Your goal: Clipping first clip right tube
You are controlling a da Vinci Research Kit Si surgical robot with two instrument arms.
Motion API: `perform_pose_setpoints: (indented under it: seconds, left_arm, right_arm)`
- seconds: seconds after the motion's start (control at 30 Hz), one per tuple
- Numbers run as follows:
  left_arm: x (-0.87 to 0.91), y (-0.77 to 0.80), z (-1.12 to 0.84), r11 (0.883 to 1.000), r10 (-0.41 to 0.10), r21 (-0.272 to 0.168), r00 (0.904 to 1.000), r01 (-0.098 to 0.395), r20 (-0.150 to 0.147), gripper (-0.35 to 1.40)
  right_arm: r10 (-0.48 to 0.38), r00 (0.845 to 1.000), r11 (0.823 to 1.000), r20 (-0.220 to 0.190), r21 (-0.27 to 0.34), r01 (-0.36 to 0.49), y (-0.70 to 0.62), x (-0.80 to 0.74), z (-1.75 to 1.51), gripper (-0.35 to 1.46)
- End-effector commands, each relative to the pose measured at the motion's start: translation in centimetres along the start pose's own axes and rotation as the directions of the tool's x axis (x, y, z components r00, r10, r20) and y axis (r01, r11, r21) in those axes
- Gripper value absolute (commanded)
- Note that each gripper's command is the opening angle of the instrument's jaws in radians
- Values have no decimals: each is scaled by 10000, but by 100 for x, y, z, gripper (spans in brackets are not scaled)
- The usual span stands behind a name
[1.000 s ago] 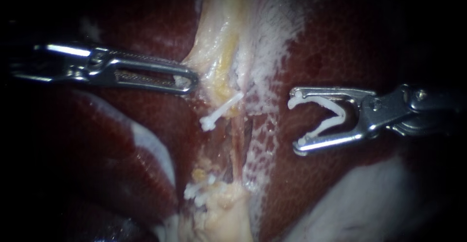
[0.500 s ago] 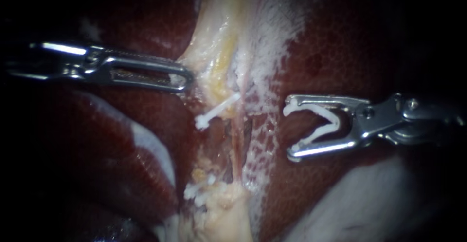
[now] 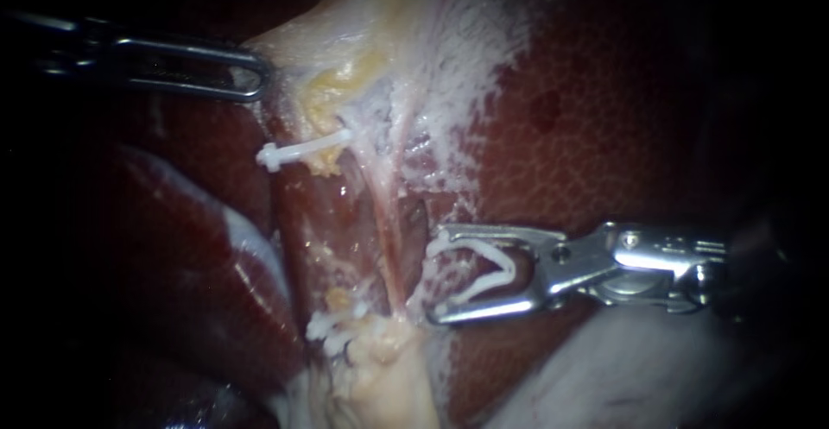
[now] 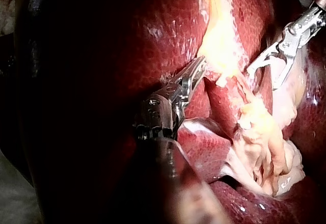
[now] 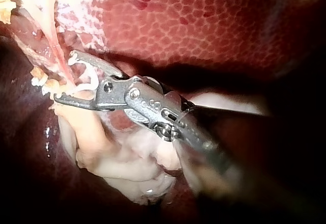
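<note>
My right instrument [image 3: 432, 280] comes in from the right with its jaws wide apart and an open white clip [image 3: 484, 278] seated between them, touching both. The jaw tips stand just right of a thin pale tube [image 3: 390, 239] that runs down the middle of the dissected strip. In the right wrist view the same jaws [image 5: 66, 79] and clip [image 5: 87, 76] lie against the tube's side [image 5: 53, 46]. My left instrument [image 3: 250, 79] at the upper left is shut on the edge of the pale yellowish tissue [image 3: 332, 75], holding it stretched to the left. The left wrist view shows that grip [image 4: 197, 70].
A shut white clip [image 3: 302, 148] sits across tissue under the left instrument. More white clips [image 3: 332, 325] lie low down, above a pale fatty lump [image 3: 389, 373]. Dark red liver [image 3: 604, 118] surrounds the strip on both sides.
My left instrument has pulled the pale tissue and the upper clip up and to the left, stretching the strip. My right instrument moved left and down with its clip, up to the tube.
</note>
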Motion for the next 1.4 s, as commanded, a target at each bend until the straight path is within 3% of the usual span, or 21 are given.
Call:
perform_pose_setpoints:
  seconds: [0.03,0.33,0.57,0.97,1.2,1.4]
  left_arm:
    - [0,-1,0,10000,-1,0,10000,1,7,-27]
    - [-2,-12,-2,10000,34,-52,10000,-34,23,-28]
    - [-2,-14,-1,9999,89,-66,10000,-89,29,-28]
    - [-3,-14,-1,9999,87,-70,10000,-87,30,-28]
    - [-3,-15,-2,9999,87,-73,10000,-86,31,-28]
    - [-3,-15,-2,9999,86,-74,10000,-86,31,-28]
  right_arm:
    - [37,10000,10000,15,33,-37,2,-2,3,59]
    - [259,9996,9996,95,110,-260,13,-13,22,59]
    - [587,9981,9978,159,290,-592,15,-10,38,59]
    - [1029,9946,9919,150,740,-1037,-5,8,45,59]
    - [1267,9918,9880,177,864,-1278,-9,19,30,56]
    - [1495,9885,9840,222,945,-1509,-10,19,23,51]
